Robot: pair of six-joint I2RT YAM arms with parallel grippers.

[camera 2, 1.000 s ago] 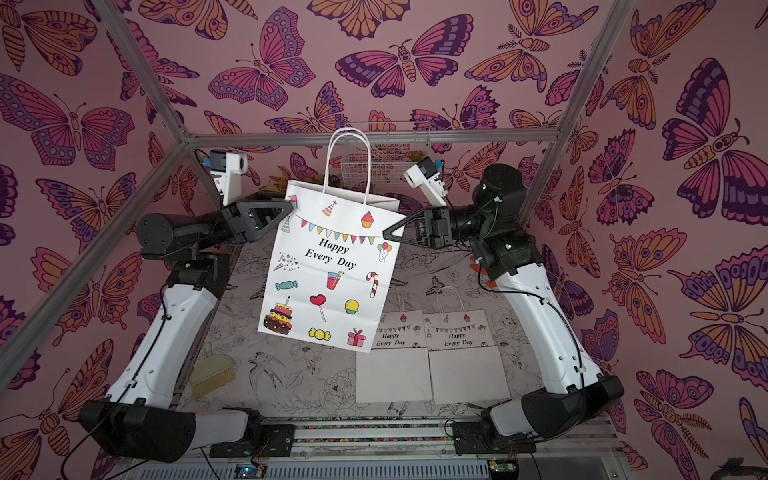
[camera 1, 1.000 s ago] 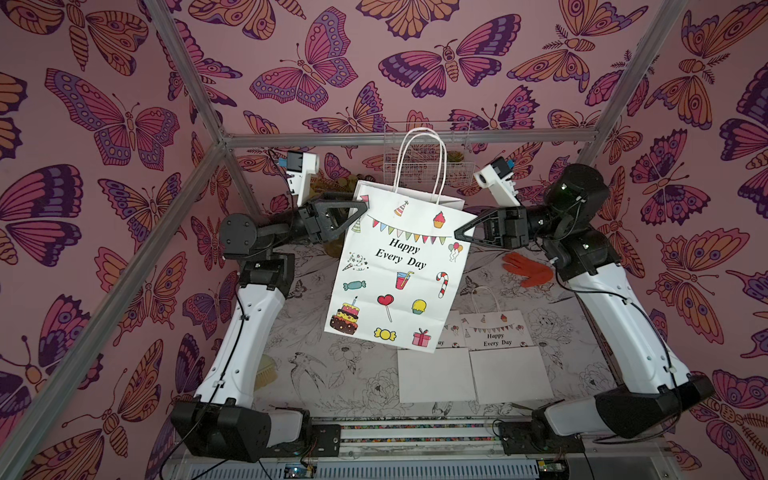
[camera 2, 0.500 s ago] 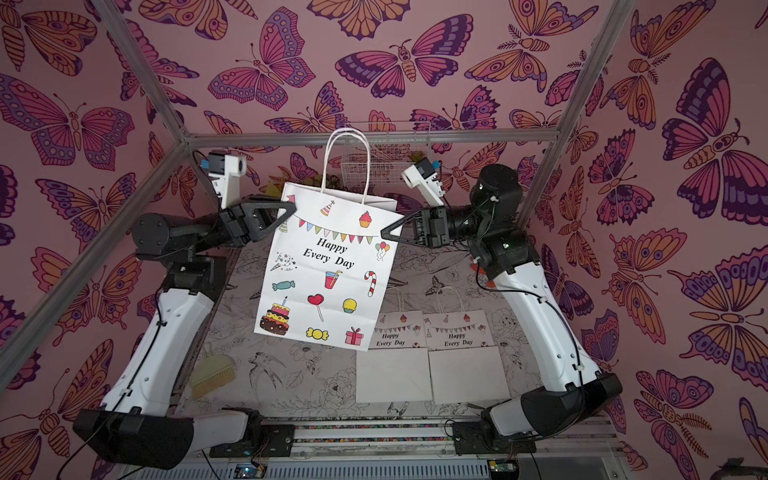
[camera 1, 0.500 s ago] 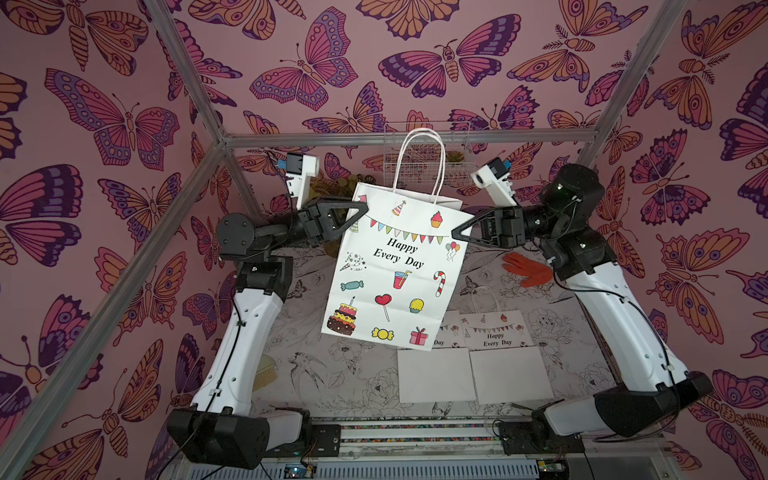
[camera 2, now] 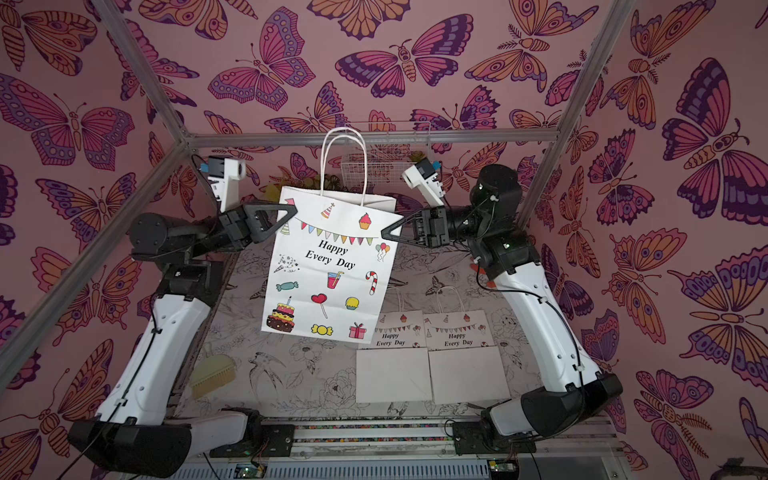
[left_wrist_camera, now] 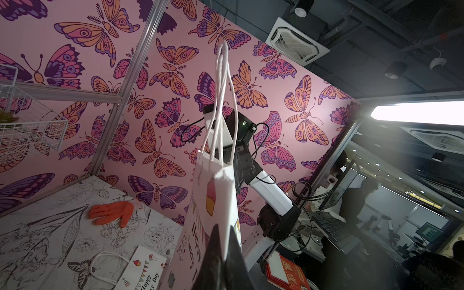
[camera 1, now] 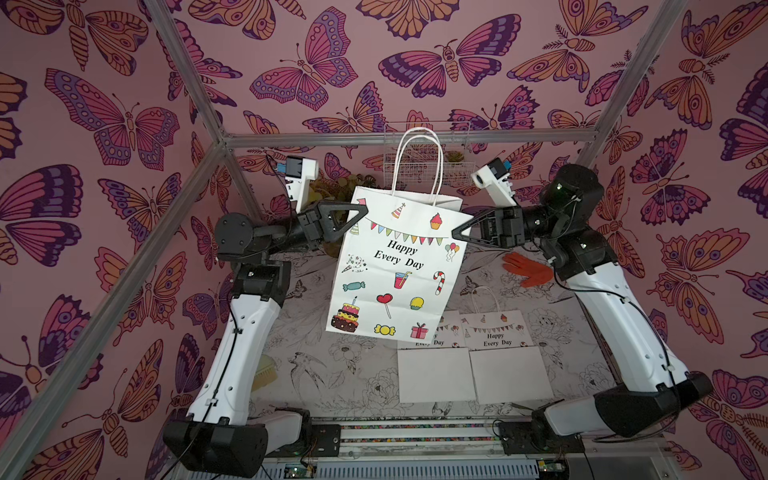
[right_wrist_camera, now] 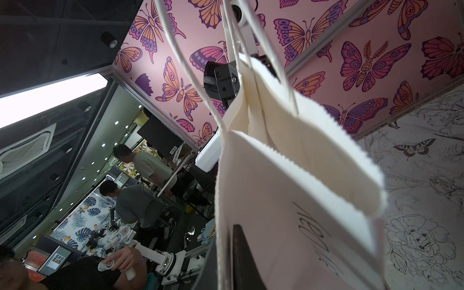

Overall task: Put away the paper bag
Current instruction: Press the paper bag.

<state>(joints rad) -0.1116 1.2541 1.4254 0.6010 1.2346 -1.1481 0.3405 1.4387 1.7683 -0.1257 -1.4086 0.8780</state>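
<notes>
While aloft, paper bag [camera 1: 395,270] near-vertical, handles-up.

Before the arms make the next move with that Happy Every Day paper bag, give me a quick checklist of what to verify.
1. Grip of left gripper on the paper bag's upper corner: ok, shut on it.
2. Grip of right gripper on the opposite edge: cannot tell; its tips sit at the paper.
3. Bag lifted clear of the table: ok.
4. Both handles free of the grippers: ok.
5. Bag flattened like the two folded bags lying on the table: not ok; its top gapes.
</notes>
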